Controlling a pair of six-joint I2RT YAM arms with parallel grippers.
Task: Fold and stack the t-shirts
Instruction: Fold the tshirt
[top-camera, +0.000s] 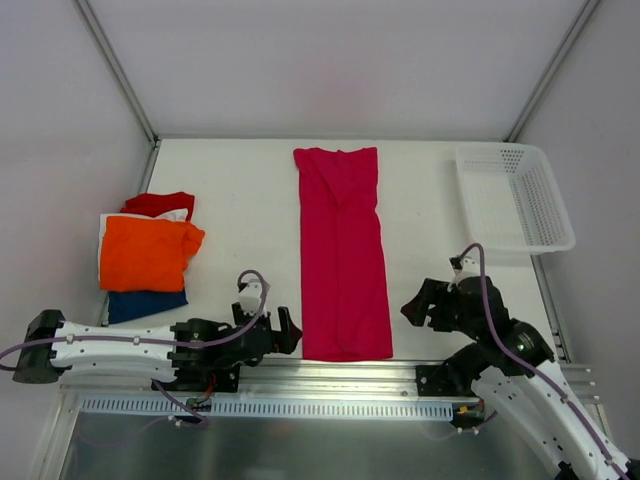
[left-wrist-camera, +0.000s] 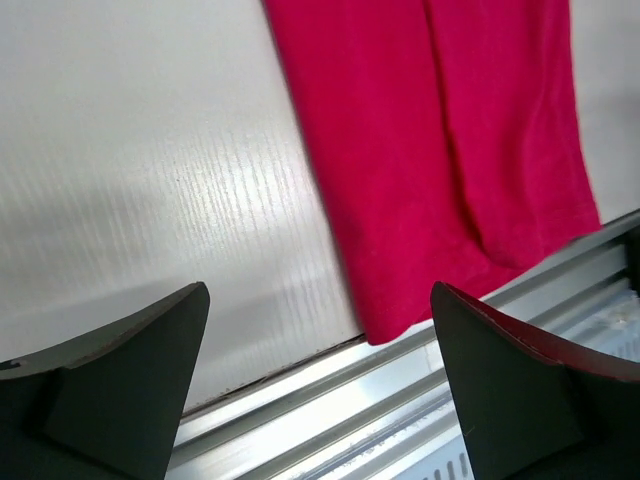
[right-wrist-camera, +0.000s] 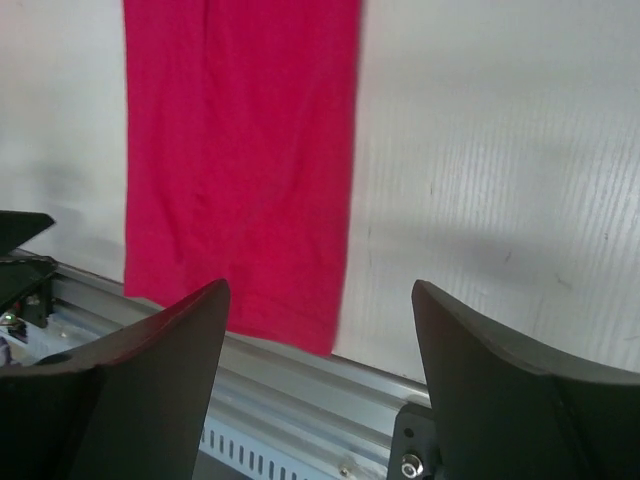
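Note:
The magenta-pink t-shirt (top-camera: 342, 250) lies flat in the middle of the table as a long narrow strip, its near end at the table's front edge. My left gripper (top-camera: 290, 330) hovers open just left of that near end, holding nothing. In the left wrist view, the left gripper (left-wrist-camera: 320, 300) has the shirt's corner (left-wrist-camera: 440, 150) ahead of it. My right gripper (top-camera: 415, 308) stands open to the right of the strip, apart from it. The right wrist view shows the right gripper (right-wrist-camera: 320, 290) empty, with the shirt (right-wrist-camera: 240, 160) ahead on the left. At the left is a stack with the orange shirt (top-camera: 148, 252) on top.
Under the orange shirt, a red shirt (top-camera: 160, 203), a white edge and a dark blue shirt (top-camera: 146, 304) stick out. A white perforated basket (top-camera: 515, 195) stands at the back right. A metal rail (top-camera: 300, 380) runs along the table's near edge.

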